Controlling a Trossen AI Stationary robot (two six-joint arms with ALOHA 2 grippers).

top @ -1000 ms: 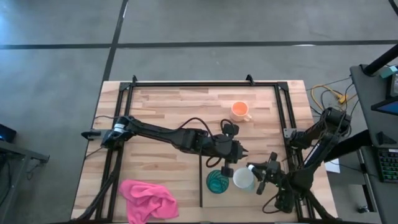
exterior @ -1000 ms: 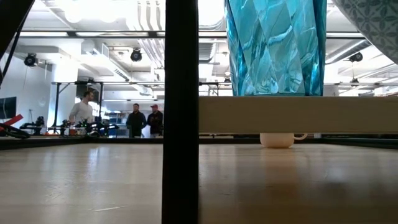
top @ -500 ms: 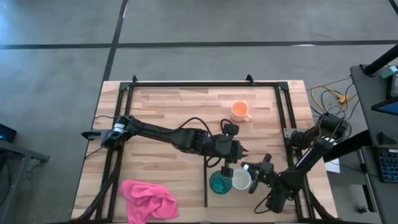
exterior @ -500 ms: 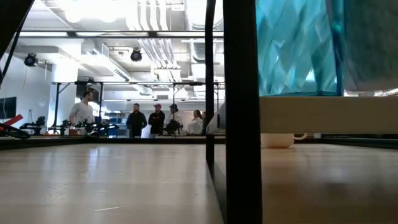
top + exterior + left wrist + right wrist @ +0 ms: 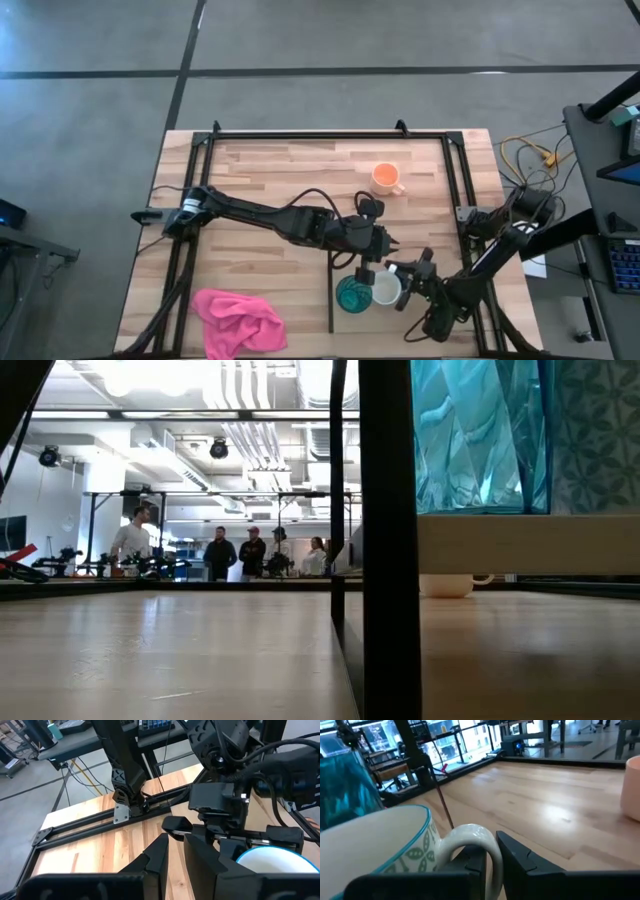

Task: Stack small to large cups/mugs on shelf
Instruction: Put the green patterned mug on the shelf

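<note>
White mug (image 5: 386, 289) sits near the tabletop's front edge, touching the teal tumbler (image 5: 352, 294), barely shifted since earlier. Right gripper (image 5: 489, 854) clamps its handle, seen only by wrist; left gripper (image 5: 384, 243) slightly open, empty.

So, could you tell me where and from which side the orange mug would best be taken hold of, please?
By its handle, probably. The orange mug stands upright and alone on the table, its handle pointing toward the table's right and near side. The right gripper, now at the white mug, could approach from there, jaws across the loop.
</note>
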